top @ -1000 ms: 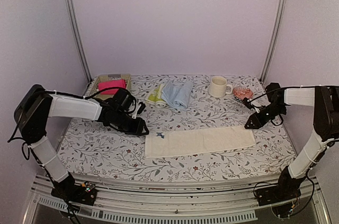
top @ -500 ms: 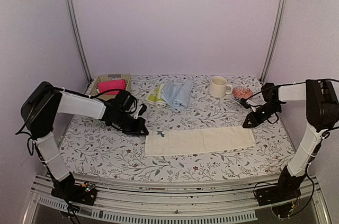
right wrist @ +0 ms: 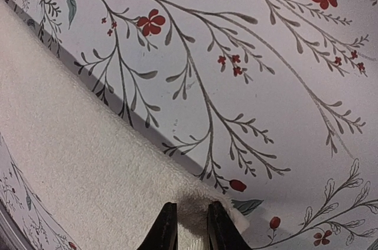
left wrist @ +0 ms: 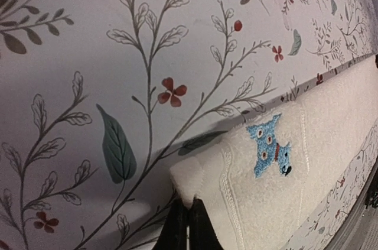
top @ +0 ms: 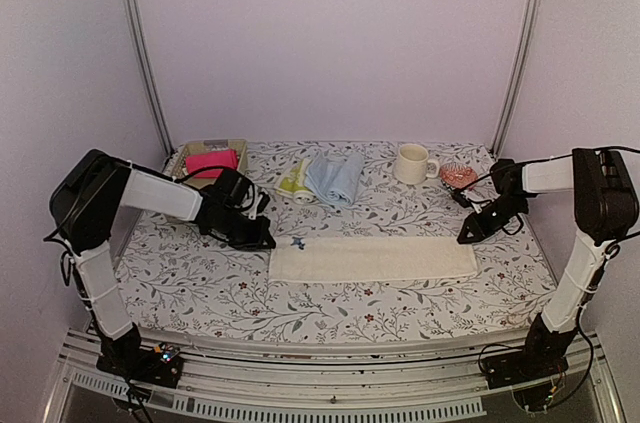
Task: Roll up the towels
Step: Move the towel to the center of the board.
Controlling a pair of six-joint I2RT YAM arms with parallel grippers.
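A cream-white towel (top: 372, 259) lies flat as a long strip across the middle of the table. My left gripper (top: 268, 241) is shut on its far left corner; in the left wrist view the fingertips (left wrist: 188, 213) pinch that corner beside a small blue embroidered dog (left wrist: 269, 152). My right gripper (top: 466, 236) is shut on the far right corner, with a fold of the towel (right wrist: 77, 155) held between its fingers (right wrist: 168, 226). At the back lie a light blue towel (top: 335, 178) and a pale yellow-green towel (top: 293, 181). A hot pink towel (top: 211, 161) sits in the basket.
The beige basket (top: 186, 154) stands at the back left corner. A cream mug (top: 411, 164) and a small pinkish object (top: 459, 176) stand at the back right. A floral cloth (top: 200, 283) covers the table.
The left gripper has shut on the towel's corner and the right has tightened on its corner. The towel lay slanted and now lies straight, its far edge drawn slightly toward the back.
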